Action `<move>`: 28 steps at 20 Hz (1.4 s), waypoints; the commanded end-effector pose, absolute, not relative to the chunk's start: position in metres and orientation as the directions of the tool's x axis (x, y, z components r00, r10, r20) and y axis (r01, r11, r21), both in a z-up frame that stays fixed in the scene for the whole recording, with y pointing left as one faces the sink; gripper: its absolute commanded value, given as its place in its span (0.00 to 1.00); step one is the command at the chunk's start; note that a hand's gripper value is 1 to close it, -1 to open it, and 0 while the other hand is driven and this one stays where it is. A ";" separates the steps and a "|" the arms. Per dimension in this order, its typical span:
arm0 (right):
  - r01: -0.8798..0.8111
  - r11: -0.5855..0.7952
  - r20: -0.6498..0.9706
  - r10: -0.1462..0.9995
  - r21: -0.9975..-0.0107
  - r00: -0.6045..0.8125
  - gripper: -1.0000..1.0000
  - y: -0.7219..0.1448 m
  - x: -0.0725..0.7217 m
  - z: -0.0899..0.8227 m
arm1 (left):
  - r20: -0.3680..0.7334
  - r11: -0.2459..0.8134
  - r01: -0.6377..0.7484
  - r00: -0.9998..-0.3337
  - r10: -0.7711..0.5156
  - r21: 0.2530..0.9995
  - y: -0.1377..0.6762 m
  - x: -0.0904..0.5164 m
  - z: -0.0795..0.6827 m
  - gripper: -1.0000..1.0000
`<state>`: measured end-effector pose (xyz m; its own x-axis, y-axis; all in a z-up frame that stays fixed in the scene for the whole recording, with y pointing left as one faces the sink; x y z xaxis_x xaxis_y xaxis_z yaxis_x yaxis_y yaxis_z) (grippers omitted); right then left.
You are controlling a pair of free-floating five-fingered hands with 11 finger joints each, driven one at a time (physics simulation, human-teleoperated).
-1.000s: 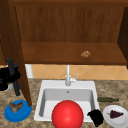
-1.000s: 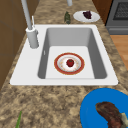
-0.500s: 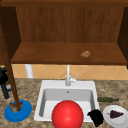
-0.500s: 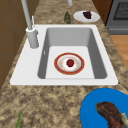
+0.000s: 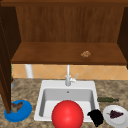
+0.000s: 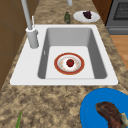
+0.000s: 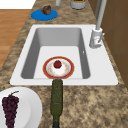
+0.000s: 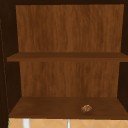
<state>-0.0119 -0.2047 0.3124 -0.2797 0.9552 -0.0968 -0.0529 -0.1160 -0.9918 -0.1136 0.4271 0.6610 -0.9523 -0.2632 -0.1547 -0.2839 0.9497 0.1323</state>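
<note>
My right hand [image 5: 95,117] hangs in the air over the sink's front right corner, between a big red ball [image 5: 67,115] and a white plate of dark grapes [image 5: 115,115]. It touches nothing that I can make out. In the white sink [image 6: 102,75] lies a red-rimmed plate [image 6: 60,71] with a small red fruit [image 6: 70,62] on it; the plate [image 7: 47,72] and fruit [image 7: 57,64] also appear from the right. A small brown lump [image 5: 85,54] rests on the open wall cabinet's lower shelf [image 8: 50,110].
The open cabinet door [image 5: 5,75] stands edge-on at the left, above a blue plate [image 5: 25,112] with brown food. A dark green bottle [image 7: 57,100] lies on the counter right of the sink. The faucet [image 5: 68,77] rises at the sink's back rim.
The left hand, which was at the picture's left edge by the cabinet door, slid down and out past that edge. The right hand has stayed put.
</note>
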 end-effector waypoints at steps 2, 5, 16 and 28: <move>-0.053 -0.116 -0.097 0.955 -0.992 -0.280 0.50 -0.205 -0.012 0.312 | -0.156 0.953 -0.274 -0.955 -0.253 0.131 0.464 -0.113 0.630 1.00; -0.053 -0.116 -0.097 0.955 -0.992 -0.280 0.50 -0.205 -0.012 0.312 | -0.159 0.961 -0.246 -0.961 -0.224 0.130 0.482 -0.115 0.629 1.00; -0.053 -0.116 -0.097 0.955 -0.992 -0.280 0.50 -0.205 -0.012 0.312 | -0.172 0.979 -0.156 -0.976 -0.134 0.127 0.550 -0.118 0.628 1.00; -0.053 -0.116 -0.097 0.955 -0.992 -0.280 0.50 -0.205 -0.012 0.312 | -0.137 0.974 -0.091 -0.989 -0.063 0.209 0.618 -0.148 0.607 0.00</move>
<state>-0.0119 -0.2047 0.3124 -0.2797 0.9552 -0.0968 -0.0529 -0.1160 -0.9918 -0.1549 0.6047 0.6210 -0.9752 -0.0659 -0.2111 -0.1088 0.9741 0.1981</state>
